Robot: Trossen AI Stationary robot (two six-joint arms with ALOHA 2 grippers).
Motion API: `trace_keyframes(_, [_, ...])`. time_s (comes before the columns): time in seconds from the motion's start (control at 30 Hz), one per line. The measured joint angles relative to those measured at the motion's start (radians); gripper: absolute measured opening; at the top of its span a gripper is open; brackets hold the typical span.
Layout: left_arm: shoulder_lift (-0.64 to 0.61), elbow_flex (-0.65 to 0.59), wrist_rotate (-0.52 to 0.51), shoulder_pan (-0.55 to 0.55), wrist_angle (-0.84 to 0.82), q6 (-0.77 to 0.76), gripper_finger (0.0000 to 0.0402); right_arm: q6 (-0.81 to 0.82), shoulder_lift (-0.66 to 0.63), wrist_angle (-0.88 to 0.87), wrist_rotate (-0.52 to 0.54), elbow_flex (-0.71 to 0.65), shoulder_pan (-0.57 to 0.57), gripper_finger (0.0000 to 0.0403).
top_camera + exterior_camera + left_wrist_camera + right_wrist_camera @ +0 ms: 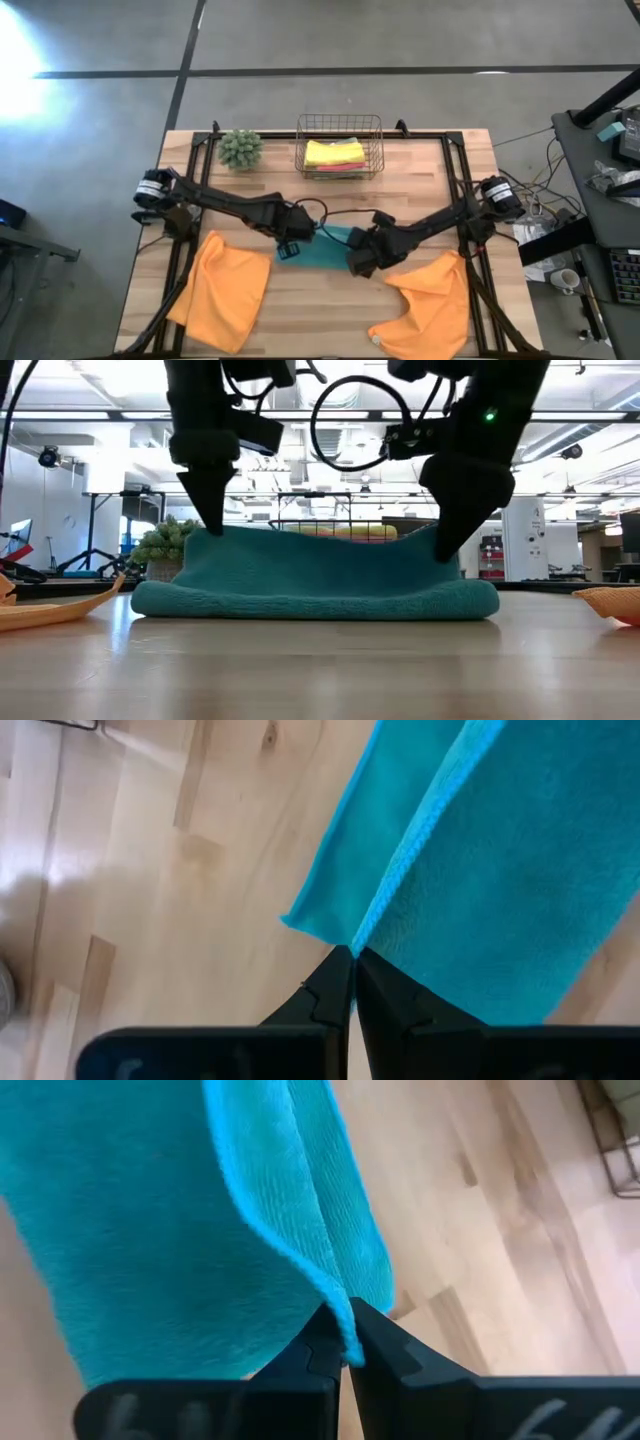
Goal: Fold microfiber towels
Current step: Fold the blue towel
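A teal towel lies mid-table, its folded lower part resting on the wood while its top edge is raised at both ends. My left gripper is shut on the towel's left upper corner. My right gripper is shut on its right upper corner. Two orange towels lie flat near the front, left and right. Folded yellow and pink towels rest in a wire basket. My left gripper pinches the towel's hemmed edge at its left corner between the two fingertips, coming from above. That corner is lifted while the towel's lower part lies on the table; the edge sags between the grippers. My right gripper pinches the towel's edge at its right corner between the two fingertips, from above. That corner is raised, and the cloth below it rests on the table.
A wire basket stands at the far middle and a fuzzy green plant ball to its left. Black frame bars run along both table sides. Bare wood shows in front of the teal towel.
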Motion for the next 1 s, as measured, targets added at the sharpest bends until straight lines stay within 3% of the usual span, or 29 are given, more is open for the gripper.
trace_keyframes(0.37, [0.000, -0.017, 0.002, 0.019, 0.047, 0.049, 0.0009, -0.013, 0.000, 0.029, -0.055, 0.000, -0.023, 0.0015])
trace_keyframes(0.73, [0.000, -0.037, -0.017, 0.040, 0.033, 0.052, 0.0132, 0.030, -0.008, -0.047, -0.061, 0.007, -0.066, 0.0115])
trace_keyframes(0.87, [-0.004, -0.031, 0.068, 0.063, 0.012, 0.085, 0.0160, 0.030, -0.055, -0.097, -0.059, 0.007, -0.088, 0.0138])
trace_keyframes(1.0, [-0.009, -0.051, 0.148, 0.052, 0.080, 0.096, 0.0163, -0.014, -0.121, -0.090, -0.061, -0.008, -0.088, 0.0143])
